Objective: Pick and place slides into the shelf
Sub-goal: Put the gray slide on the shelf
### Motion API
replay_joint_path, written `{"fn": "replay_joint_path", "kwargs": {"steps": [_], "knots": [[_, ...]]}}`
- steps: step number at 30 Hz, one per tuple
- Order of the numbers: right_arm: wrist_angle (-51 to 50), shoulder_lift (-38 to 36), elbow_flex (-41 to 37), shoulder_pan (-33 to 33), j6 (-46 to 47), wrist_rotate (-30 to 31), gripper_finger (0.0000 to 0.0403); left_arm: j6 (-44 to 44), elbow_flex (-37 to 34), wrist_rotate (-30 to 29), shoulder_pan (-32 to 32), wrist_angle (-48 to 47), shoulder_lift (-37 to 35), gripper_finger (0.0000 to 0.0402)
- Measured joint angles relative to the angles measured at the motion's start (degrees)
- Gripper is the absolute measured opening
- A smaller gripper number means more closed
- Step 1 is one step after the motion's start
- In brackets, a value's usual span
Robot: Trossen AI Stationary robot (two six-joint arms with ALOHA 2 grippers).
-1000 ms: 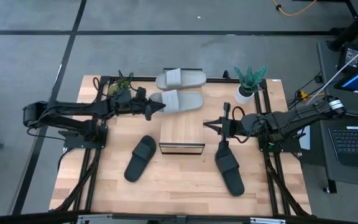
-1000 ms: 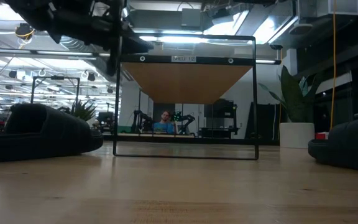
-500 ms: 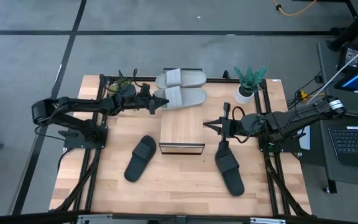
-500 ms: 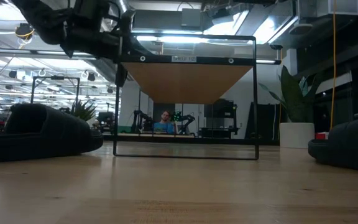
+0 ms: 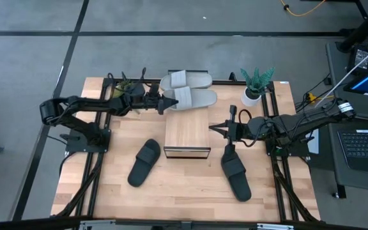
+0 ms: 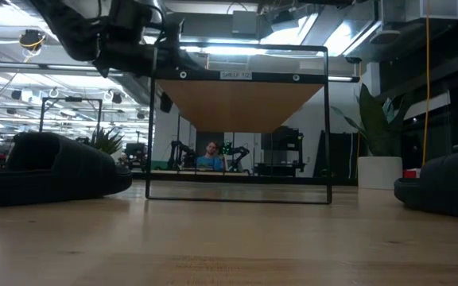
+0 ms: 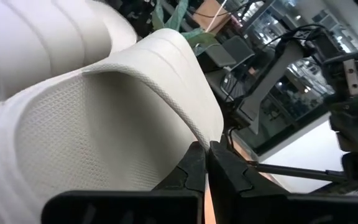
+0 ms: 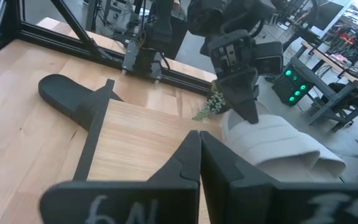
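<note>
The shelf (image 5: pixel 187 132) stands in the middle of the table (image 5: pixel 107 191), its light plank top long and narrow; every place below is told from it. The left end effector (image 5: pixel 168 102) sits at the shelf's far end on the left arm's side, closed at the toe-side edge of a light grey slide's strap; that slide lies across the shelf's far end, though from above I cannot tell for certain whether it rests on the planks or hangs just over them. In the left wrist view the dark fingers (image 7: pixel 194 168) are pressed together on the slide's (image 7: pixel 98 137) pale edge. The second light grey slide (image 5: pixel 185 80) lies just beyond the first, also over the shelf's far end, side by side with it and seemingly touching.

The right end effector (image 5: pixel 213 128) waits beside the shelf's right long side, fingers shut and holding nothing — the right wrist view shows them (image 8: pixel 197 163) closed over the shelf top (image 8: pixel 148 134).

One black slide (image 5: pixel 144 162) lies on the table off the shelf's near left corner, tilted; the other black slide (image 5: pixel 235 172) lies off its near right corner. A potted plant (image 5: pixel 255 83) stands beyond the shelf's far right corner.
</note>
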Motion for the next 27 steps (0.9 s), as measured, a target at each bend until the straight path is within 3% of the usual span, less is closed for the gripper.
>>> {"fn": "replay_joint_path", "kwargs": {"steps": [27], "knots": [[-1.3, 0.0, 0.0, 0.0, 0.4, 0.0, 0.0005, -1.2, 0.3, -2.1, 1.0, -0.6, 0.3, 0.0134]]}}
